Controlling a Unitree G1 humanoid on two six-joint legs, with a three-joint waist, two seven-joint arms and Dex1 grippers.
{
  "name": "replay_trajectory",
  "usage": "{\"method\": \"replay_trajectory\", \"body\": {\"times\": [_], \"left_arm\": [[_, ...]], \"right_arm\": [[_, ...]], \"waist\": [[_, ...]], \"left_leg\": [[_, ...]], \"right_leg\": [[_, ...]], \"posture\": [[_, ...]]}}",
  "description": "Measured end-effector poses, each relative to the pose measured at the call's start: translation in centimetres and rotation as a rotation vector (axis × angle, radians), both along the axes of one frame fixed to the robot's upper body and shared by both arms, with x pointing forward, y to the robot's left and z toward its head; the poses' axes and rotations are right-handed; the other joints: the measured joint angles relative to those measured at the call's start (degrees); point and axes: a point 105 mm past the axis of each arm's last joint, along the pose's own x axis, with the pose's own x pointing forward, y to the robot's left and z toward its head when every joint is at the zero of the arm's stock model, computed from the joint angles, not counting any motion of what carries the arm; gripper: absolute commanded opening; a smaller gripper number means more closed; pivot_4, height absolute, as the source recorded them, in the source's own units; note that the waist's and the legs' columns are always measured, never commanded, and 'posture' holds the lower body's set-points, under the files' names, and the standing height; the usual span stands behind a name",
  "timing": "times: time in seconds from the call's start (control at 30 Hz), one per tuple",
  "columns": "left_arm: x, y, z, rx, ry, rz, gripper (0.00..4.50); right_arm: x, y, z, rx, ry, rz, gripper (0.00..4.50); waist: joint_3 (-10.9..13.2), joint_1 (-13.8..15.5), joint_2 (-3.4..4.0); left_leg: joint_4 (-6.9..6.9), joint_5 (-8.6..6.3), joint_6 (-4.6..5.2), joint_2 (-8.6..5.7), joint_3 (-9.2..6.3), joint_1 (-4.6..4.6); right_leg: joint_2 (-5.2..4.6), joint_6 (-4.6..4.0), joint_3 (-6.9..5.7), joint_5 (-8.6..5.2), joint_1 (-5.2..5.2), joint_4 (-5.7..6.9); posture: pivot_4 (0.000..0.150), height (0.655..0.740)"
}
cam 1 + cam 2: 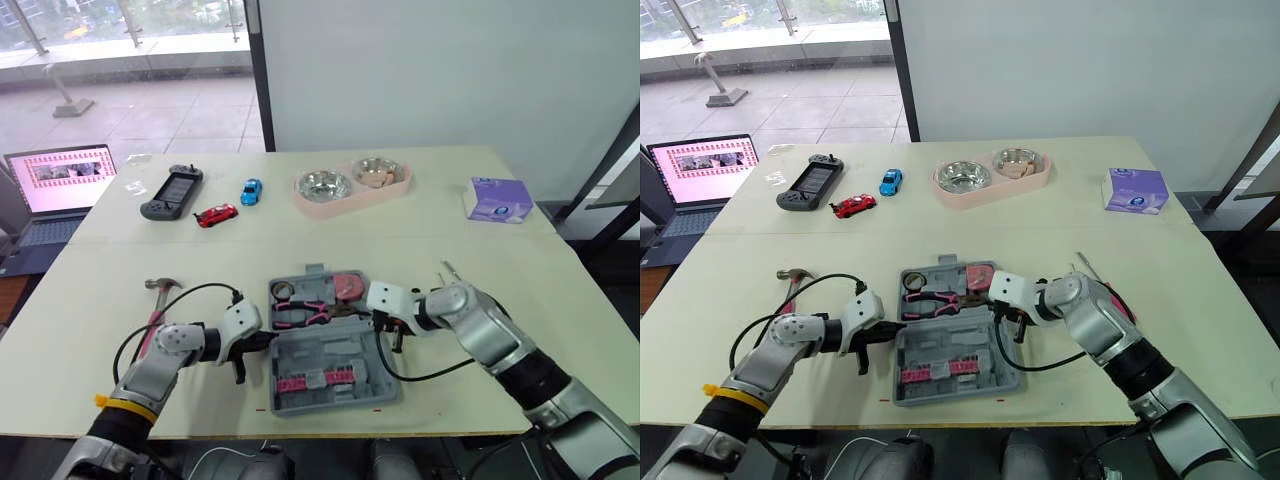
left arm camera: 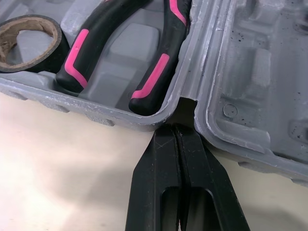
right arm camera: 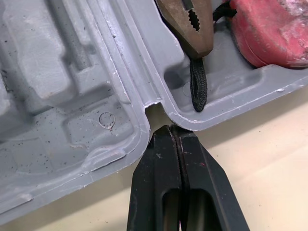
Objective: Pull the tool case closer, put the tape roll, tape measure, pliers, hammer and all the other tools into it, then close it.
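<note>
Dealing with a grey moulded-plastic tool case (image 1: 345, 345), open flat at the near middle of the table; already carrying a black tape roll (image 1: 285, 289), pink-and-black pliers (image 1: 305, 313) and a red tape measure (image 3: 269, 29) in the far half. Left gripper (image 2: 177, 130) on the case's left end, fingers pressed fully together, gripping nothing, tips set in the hinge notch; right gripper (image 3: 171, 130) likewise at the right-end notch, shut on nothing. Pink-handled hammer (image 1: 163, 285) lying on the table to the left. Probably a light, stiff, hollow shell, quick to slide and skew (loose tools may rattle); best drawn nearer evenly from both 2 notches.
</note>
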Motion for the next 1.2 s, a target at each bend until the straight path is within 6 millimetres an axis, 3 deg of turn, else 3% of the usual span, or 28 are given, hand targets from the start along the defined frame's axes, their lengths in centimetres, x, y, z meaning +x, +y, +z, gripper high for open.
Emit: {"method": "replay_trajectory", "body": {"times": [0.63,1.2], "left_arm": [[0.6,1.6,0.1,0.019,-0.056,0.037,0.02],[0.5,2.6,0.2,0.043,-0.071,0.058,0.02]], "right_arm": [[-0.6,1.3,-0.2,0.025,0.041,0.04,0.0],[-0.1,2.3,-0.2,0.03,0.007,0.054,0.0]], "waist": [[0.0,-1.4,0.0],[0.0,-1.5,-0.01]], "left_leg": [[-0.03,0.0,0.0,0.05,-0.02,0.04],[-0.05,0.0,0.0,0.06,-0.01,0.02]], "right_leg": [[0.05,0.0,0.0,0.01,-0.04,0.06],[0.07,0.0,0.01,0.01,-0.09,0.07]], "posture": [[0.15,0.736],[0.15,0.736]]}}
